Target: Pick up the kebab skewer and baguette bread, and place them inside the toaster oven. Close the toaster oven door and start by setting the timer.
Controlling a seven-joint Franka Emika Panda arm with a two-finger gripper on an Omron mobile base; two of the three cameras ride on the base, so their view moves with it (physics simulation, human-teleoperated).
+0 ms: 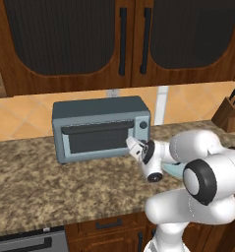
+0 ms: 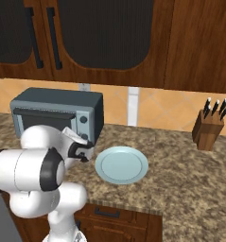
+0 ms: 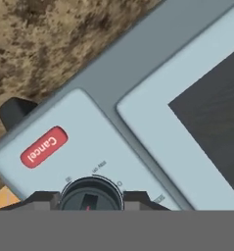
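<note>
The grey-blue toaster oven (image 1: 99,109) (image 2: 57,101) stands on the counter against the back wall. Its door (image 1: 97,139) (image 3: 152,122) is closed, and the dark window shows nothing of the inside. The kebab skewer and the baguette bread are hidden. My gripper (image 1: 134,144) (image 2: 73,135) (image 3: 90,200) is pressed up to the lower part of the right-hand knob panel. In the hand view a round dark knob (image 3: 90,195) sits between my two fingertips (image 3: 46,199), which touch its sides. A red Cancel button (image 3: 44,146) lies on the panel beyond it.
A pale blue plate (image 2: 121,164) (image 1: 174,170) lies bare on the granite counter, right of the oven and under my arm. A wooden knife block (image 2: 206,130) (image 1: 229,113) stands at the far right. Dark wall cabinets (image 1: 119,39) hang above.
</note>
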